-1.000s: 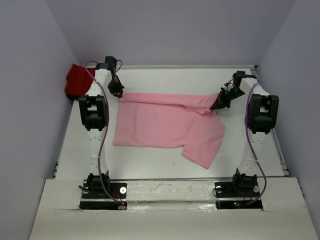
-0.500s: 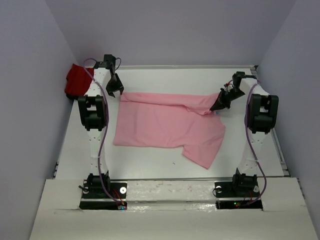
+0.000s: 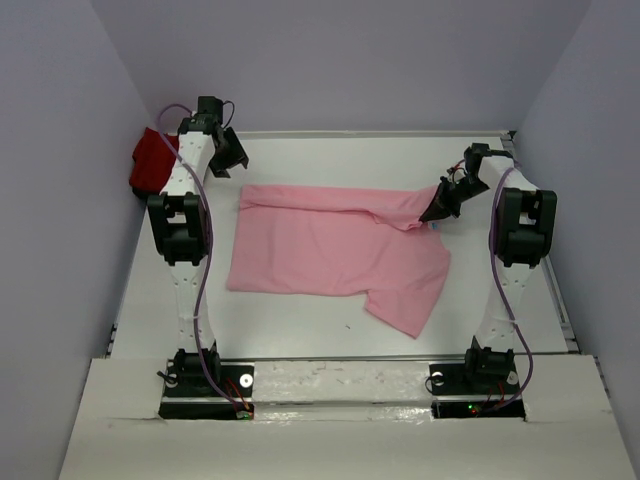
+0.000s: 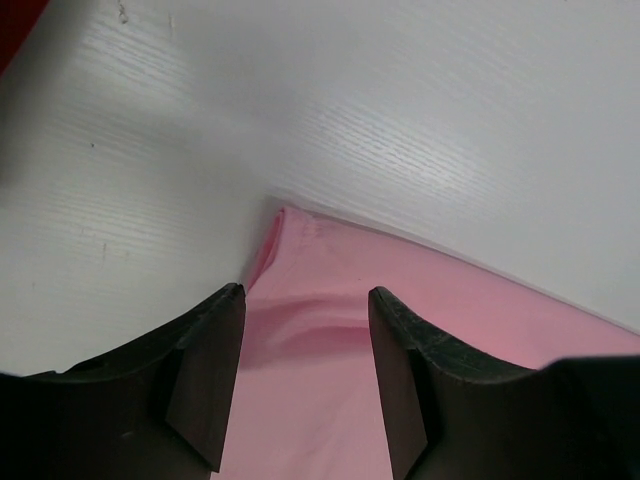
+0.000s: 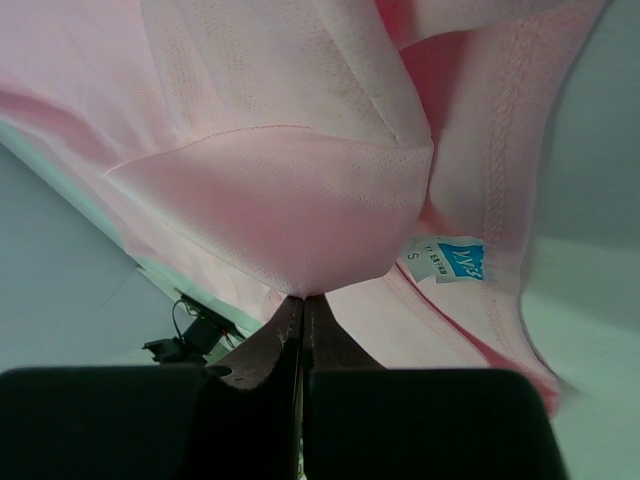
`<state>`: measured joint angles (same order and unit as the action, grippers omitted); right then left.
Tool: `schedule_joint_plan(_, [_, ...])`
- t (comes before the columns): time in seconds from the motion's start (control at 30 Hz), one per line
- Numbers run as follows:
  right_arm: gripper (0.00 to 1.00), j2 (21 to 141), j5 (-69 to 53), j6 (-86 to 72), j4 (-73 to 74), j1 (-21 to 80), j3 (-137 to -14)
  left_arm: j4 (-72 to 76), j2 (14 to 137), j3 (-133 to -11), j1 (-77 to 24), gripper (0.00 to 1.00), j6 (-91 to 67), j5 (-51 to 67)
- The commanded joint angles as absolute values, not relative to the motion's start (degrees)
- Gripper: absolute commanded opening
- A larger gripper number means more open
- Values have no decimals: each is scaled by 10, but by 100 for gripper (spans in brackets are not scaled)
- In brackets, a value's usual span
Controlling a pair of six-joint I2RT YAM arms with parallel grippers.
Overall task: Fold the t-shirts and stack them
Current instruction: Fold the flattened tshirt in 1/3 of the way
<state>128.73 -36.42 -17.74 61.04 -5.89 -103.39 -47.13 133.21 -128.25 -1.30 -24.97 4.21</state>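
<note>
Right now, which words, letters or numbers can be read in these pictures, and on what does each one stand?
"S": on the white part of the small neck tag sewn inside the light pink t-shirt, seen in the right wrist view.
The other print on that tag, white and blue parts: too blurred to read.
Top and left wrist views: no readable text.

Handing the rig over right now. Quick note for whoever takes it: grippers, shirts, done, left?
Left gripper: open and empty, above the far-left corner of the pink shirt.
Right gripper: shut on the pink shirt's far-right edge, beside the size label, with the cloth lifted there.
Pink shirt: spread on the table, far edge turned over, one sleeve pointing near-right.
Red shirt: bunched at the table's far-left edge, clear of both grippers.
Done: at most a partial first fold of the pink shirt.
Left: finish folding pink, fold red, stack them.
</note>
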Motion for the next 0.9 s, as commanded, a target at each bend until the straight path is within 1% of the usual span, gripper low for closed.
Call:
schedule_joint_plan(0.0, [0, 1293, -369, -171, 620, -54, -1047, -454, 1314, -1281, -8, 62, -257, 97])
schedule_joint_plan(0.2, [0, 1297, -372, -172, 621, -54, -1051, -468, 1334, -1283, -5, 58, -254, 133])
schedule_joint_plan(0.33, [0, 1299, -373, -171, 621, -54, -1052, -475, 1339, -1274, -5, 53, -251, 153])
schedule_joint_plan(0.37, [0, 1300, -373, -171, 622, -54, -1053, -474, 1339, -1265, -5, 46, -250, 160])
schedule_joint_plan(0.47, [0, 1301, -374, -171, 623, -54, -1053, -474, 1339, -1252, -5, 36, -249, 193])
schedule_joint_plan(0.5, [0, 1301, -374, -171, 623, -54, -1053, -474, 1340, -1245, -5, 30, -248, 205])
schedule_joint_plan(0.7, [0, 1303, -376, -171, 624, -54, -1054, -469, 1343, -1209, -5, 25, -246, 228])
schedule_joint_plan(0.73, [0, 1303, -376, -171, 623, -54, -1054, -465, 1344, -1205, -5, 22, -246, 235])
schedule_joint_plan(0.77, [0, 1303, -376, -171, 623, -54, -1054, -461, 1345, -1200, -5, 18, -247, 238])
schedule_joint_plan(0.8, [0, 1303, -377, -171, 623, -54, -1054, -454, 1346, -1188, -5, 3, -250, 249])
schedule_joint_plan(0.83, [0, 1303, -378, -171, 623, -48, -1054, -450, 1348, -1181, -5, 0, -251, 256])
schedule_joint_plan(0.87, [0, 1303, -377, -171, 623, -48, -1054, -444, 1349, -1174, -5, 0, -254, 264])
